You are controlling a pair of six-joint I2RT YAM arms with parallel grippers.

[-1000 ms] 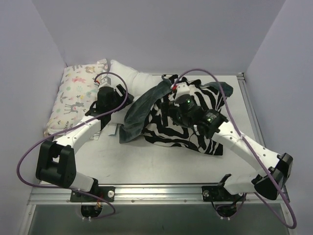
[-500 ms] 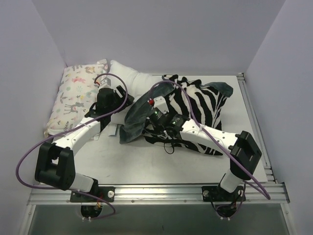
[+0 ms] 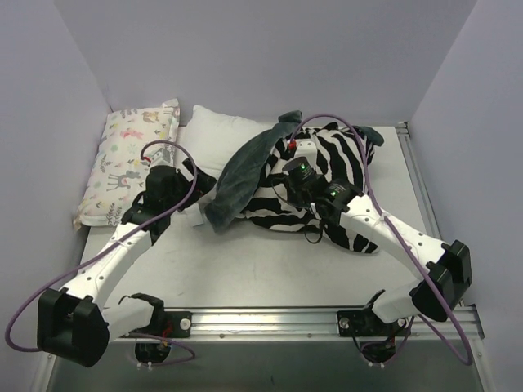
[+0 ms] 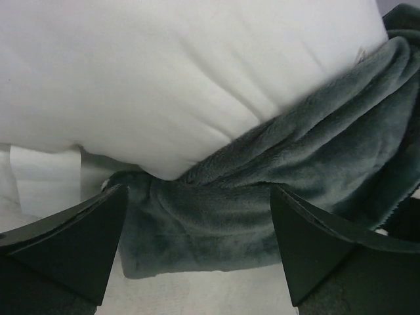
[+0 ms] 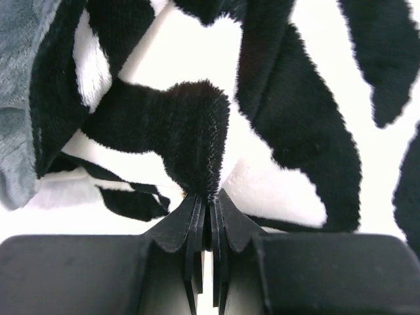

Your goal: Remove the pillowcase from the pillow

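Big limp plush pillowcase (image 3: 347,155), bunched & wrinkled mid-table. Zebra-stripe face up on the right; dark grey-green face folded over along its left side (velvety, deep creases). Plain white pillow (image 3: 219,135) lies flat at the back, left of centre, soft, w/ one pointed corner showing. Its right end touches the grey-green fabric, which hides it in the top view.

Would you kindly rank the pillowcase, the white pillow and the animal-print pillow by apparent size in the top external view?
1. pillowcase
2. animal-print pillow
3. white pillow, judged by its visible part only; the rest is covered by the pillowcase, so its rank is unsure.
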